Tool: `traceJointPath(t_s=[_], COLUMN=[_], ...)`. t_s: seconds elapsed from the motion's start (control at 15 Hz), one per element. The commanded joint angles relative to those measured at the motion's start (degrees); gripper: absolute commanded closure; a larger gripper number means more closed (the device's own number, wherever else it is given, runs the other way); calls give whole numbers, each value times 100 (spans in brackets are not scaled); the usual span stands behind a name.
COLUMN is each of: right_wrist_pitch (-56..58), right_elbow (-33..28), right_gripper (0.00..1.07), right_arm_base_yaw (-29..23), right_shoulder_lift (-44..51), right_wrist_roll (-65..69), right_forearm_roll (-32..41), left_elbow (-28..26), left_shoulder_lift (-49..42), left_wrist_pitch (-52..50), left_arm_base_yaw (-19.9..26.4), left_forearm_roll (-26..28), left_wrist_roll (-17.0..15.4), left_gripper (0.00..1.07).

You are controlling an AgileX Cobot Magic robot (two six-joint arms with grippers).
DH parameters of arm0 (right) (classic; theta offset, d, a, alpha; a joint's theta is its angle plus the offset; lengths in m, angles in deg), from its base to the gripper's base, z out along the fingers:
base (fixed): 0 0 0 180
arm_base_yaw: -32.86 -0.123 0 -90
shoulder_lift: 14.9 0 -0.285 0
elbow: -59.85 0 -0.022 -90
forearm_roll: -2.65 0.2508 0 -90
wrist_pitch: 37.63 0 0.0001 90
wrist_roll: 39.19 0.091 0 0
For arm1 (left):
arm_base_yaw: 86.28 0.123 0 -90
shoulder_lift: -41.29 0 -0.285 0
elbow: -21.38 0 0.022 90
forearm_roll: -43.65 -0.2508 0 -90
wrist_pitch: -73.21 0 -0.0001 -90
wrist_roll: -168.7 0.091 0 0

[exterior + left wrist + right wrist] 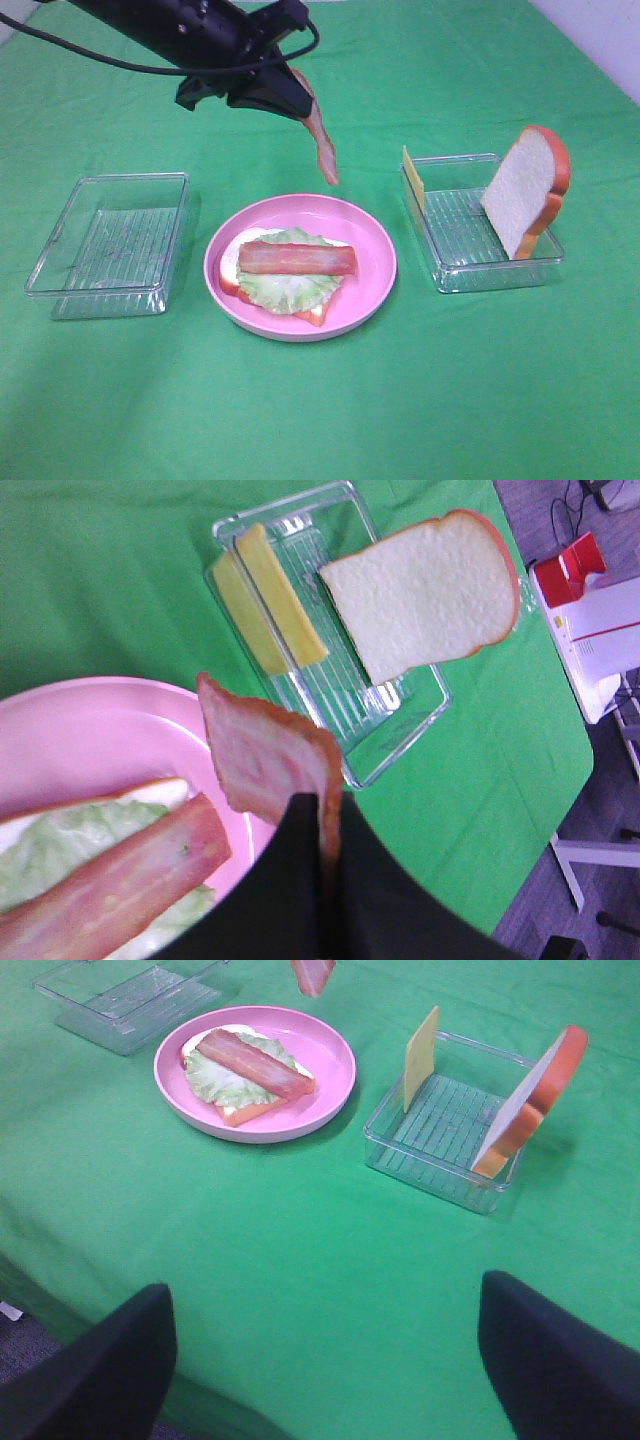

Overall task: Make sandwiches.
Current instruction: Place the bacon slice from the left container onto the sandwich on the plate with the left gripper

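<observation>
On the pink plate [372, 262] lies a bread slice [316, 314] topped with a green lettuce leaf [285, 288] and one bacon strip [297, 259]. My left gripper [298, 98] is shut on a second bacon strip [323, 148], which hangs in the air above the plate's far rim; it also shows in the left wrist view [262, 754]. In the right clear tray [462, 262] a second bread slice [524, 190] leans upright and a yellow cheese slice [413, 176] stands on edge. My right gripper [325, 1360] is open and empty, well in front of the tray.
An empty clear tray [110, 245] sits left of the plate. A green cloth [320, 410] covers the table. In the left wrist view the table's edge and a red and white device [590, 620] on the floor show beyond it.
</observation>
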Motion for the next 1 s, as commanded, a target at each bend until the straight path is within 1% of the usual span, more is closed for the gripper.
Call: traceJointPath(t_s=[0.07,0.13,0.27,0.33,0.4,0.53,0.6,0.73,0.8,0.87,0.93,1.0], right_wrist_pitch=[-57,-57,-57,-57,-57,-57,-57,-57,-57,-57,-57,-57], right_elbow=[-6,-6,-6,-6,-6,-6,-6,-6,-6,-6,-6,-6], right_gripper=[29,29,29,29,29,29,29,29,29,29,29,29], right_arm_base_yaw=[0,0,0,0,0,0,0,0,0,0,0,0], right_shoulder_lift=[63,63,63,63,63,63,63,63,63,63,63,63], right_wrist_roll=[6,6,6,6,6,6,6,6,6,6,6,6], right_forearm_roll=[-34,-34,-34,-34,-34,-34,-34,-34,-34,-34,-34,-34], left_elbow=[-29,-29,-29,-29,-29,-29,-29,-29,-29,-29,-29,-29], left_shoulder_lift=[258,361,493,567,596,602,602,602,613,653,665,647], left_wrist_pitch=[-46,-40,6,46,52,-23,-23,46,138,246,327,355], left_arm_base_yaw=[-372,-510,-596,-596,-590,-584,-584,-584,-584,-584,-584,-584], left_forearm_roll=[120,115,63,-40,-344,-1243,-1942,-2590,-2836,-2962,-3031,-3094], left_wrist_roll=[40,34,11,-115,-367,-1020,-1547,-2149,-2384,-2504,-2521,-2521], left_gripper=[107,107,107,107,107,107,107,107,107,106,99,86])
